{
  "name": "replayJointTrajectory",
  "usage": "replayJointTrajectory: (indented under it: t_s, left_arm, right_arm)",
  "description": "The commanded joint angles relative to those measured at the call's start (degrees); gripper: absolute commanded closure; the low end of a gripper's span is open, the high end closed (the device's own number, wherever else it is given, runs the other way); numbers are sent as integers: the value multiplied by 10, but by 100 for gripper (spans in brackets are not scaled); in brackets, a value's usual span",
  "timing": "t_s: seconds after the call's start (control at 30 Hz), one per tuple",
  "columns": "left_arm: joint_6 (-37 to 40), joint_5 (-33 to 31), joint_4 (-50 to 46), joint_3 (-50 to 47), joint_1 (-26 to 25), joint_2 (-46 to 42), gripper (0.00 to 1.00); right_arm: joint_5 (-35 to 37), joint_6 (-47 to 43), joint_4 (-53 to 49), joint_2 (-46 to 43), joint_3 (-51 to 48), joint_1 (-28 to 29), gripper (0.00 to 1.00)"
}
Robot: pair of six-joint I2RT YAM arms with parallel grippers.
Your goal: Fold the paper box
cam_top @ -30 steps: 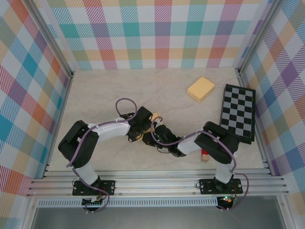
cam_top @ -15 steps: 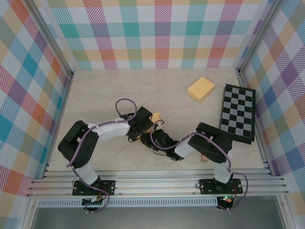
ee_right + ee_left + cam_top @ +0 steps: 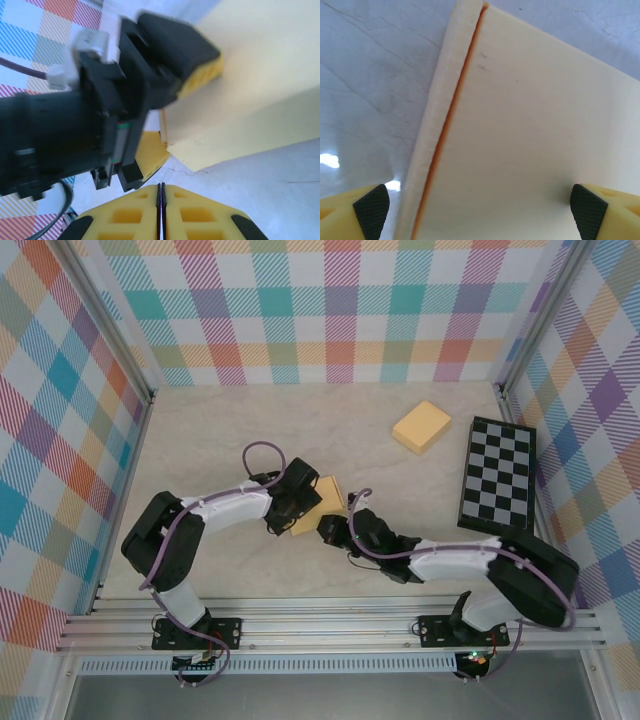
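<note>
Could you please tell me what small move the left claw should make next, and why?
Probably close the left claw gently on the pale yellow flat paper box. Its pads stand wide open on either side of the panel, the folded edge just inside one pad, so nothing grips the box. The right claw is shut and empty near the box's corner.

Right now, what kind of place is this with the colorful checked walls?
Probably a robot practice booth, not a home: two robot arms bolted to a metal rail, plaid walls boxing in the table, and props like a paper box and checkerboard.
</note>
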Motion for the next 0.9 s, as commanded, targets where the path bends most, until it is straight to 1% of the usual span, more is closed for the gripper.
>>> replayJointTrajectory:
  t_s: [0.0, 0.07, 0.13, 0.17, 0.23, 0.3, 0.33, 0.43, 0.53, 0.67, 0.8, 0.87]
  left_arm:
    - [70, -15, -99, 55, 14, -26, 5]
    - [114, -17, -119, 94, 27, -33, 4]
    - [155, -9, -124, 122, 45, -36, 4]
    - [179, 2, -115, 132, 57, -37, 4]
    - [239, 49, -79, 147, 84, -27, 4]
    - [299, 93, -61, 174, 114, 9, 4]
    - [333, 105, -69, 200, 128, 40, 4]
    - [409, 118, -95, 268, 153, 129, 6]
    - [433, 163, -78, 295, 169, 184, 9]
    - [424, 197, -44, 300, 176, 216, 9]
    - [387, 232, -12, 273, 174, 213, 12]
    - [362, 228, 5, 238, 169, 196, 12]
  right_arm:
    - [44, -68, -163, -69, -7, -1, 88]
    - [48, -74, -218, -100, -1, -5, 88]
    - [49, -63, -247, -115, -3, -7, 88]
    - [44, -57, -250, -118, -6, -8, 88]
    - [33, -40, -241, -114, -10, -8, 88]
    - [23, -26, -214, -95, -12, -8, 88]
    - [18, -19, -200, -80, -9, -8, 88]
    - [-4, -7, -149, -24, 9, -9, 89]
    - [-24, 5, -106, 34, 35, -10, 89]
    - [-33, 23, -61, 99, 60, -9, 89]
    - [-34, 36, -11, 142, 59, -24, 89]
    - [-51, 39, 3, 164, 63, -39, 89]
